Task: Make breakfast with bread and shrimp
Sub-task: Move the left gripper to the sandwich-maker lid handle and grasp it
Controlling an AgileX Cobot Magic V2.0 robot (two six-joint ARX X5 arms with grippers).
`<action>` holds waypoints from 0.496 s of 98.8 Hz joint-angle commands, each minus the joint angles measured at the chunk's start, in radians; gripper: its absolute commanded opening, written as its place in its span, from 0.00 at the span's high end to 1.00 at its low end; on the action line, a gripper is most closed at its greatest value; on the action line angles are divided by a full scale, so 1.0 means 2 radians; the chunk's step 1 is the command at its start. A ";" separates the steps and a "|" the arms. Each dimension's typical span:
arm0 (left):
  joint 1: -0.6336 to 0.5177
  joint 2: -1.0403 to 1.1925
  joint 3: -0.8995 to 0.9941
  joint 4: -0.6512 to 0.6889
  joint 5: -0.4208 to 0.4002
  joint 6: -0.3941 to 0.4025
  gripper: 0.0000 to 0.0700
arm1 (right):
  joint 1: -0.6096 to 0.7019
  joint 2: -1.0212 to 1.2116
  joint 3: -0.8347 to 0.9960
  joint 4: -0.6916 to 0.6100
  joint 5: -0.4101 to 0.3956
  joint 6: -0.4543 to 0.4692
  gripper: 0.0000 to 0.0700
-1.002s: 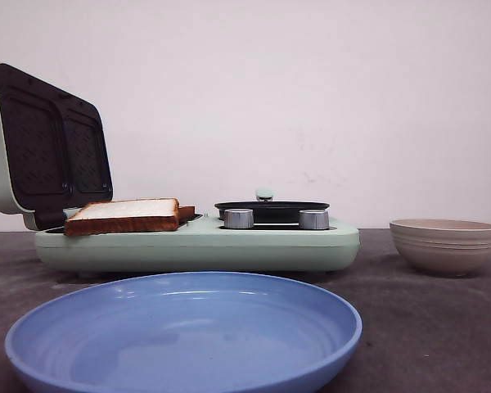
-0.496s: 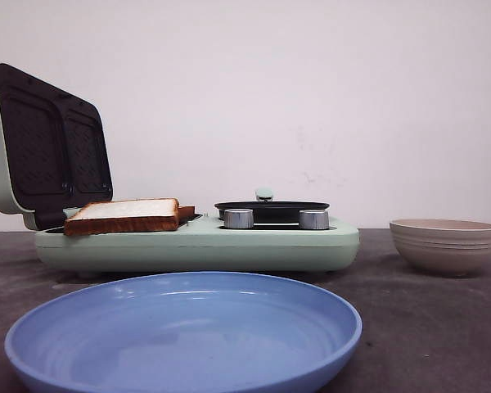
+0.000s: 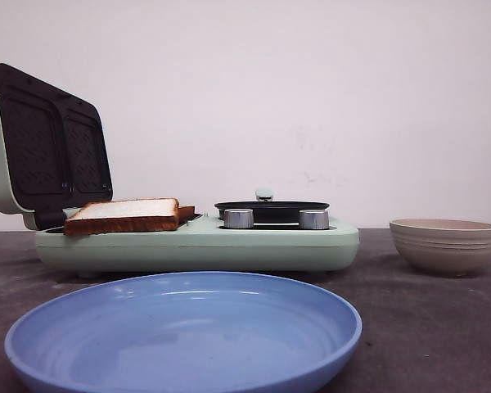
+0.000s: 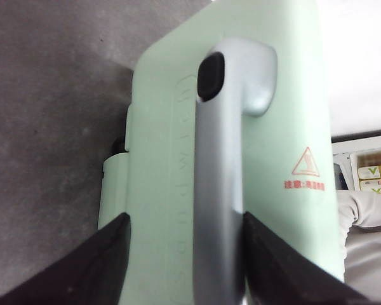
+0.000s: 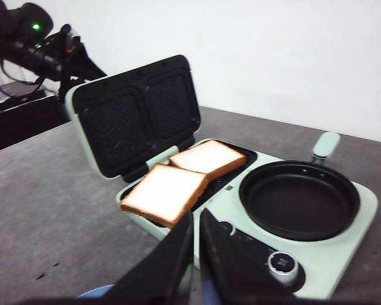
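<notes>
Left gripper (image 4: 181,254) sits spread, fingers (image 4: 108,254) on either side of the lid's silver handle (image 4: 219,190), contact not clear. Right gripper (image 5: 195,254) has jaws nearly together, holding nothing, just in front of the breakfast maker (image 5: 343,254). 2 slices of bread (image 5: 165,194) lie overlapping on its open sandwich plates, beyond the right fingertips, beside the black pan (image 5: 298,198).

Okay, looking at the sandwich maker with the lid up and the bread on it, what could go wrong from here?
1. The left gripper fingers sit on either side of the lid handle, apparently without squeezing it; the raised lid might drop.
2. The bread slices overlap and the nearer one overhangs the plate edge, so closing may pinch them crooked.
3. No shrimp is visible.
</notes>
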 commanded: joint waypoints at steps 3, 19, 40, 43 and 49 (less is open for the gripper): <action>0.002 0.011 0.013 0.012 0.009 -0.002 0.62 | 0.003 0.001 0.004 0.004 0.002 0.011 0.99; 0.001 0.011 0.013 0.019 0.016 -0.010 0.82 | 0.004 0.001 0.004 0.004 0.002 0.012 0.99; -0.001 0.010 0.013 0.018 0.017 -0.010 1.00 | 0.003 0.001 0.004 0.004 0.003 0.013 0.99; -0.002 0.010 0.013 0.017 0.017 -0.010 1.00 | 0.004 0.001 0.004 0.004 0.003 0.013 0.99; -0.006 0.010 0.013 0.016 0.017 -0.010 1.00 | 0.004 0.001 0.004 0.004 0.002 0.014 0.99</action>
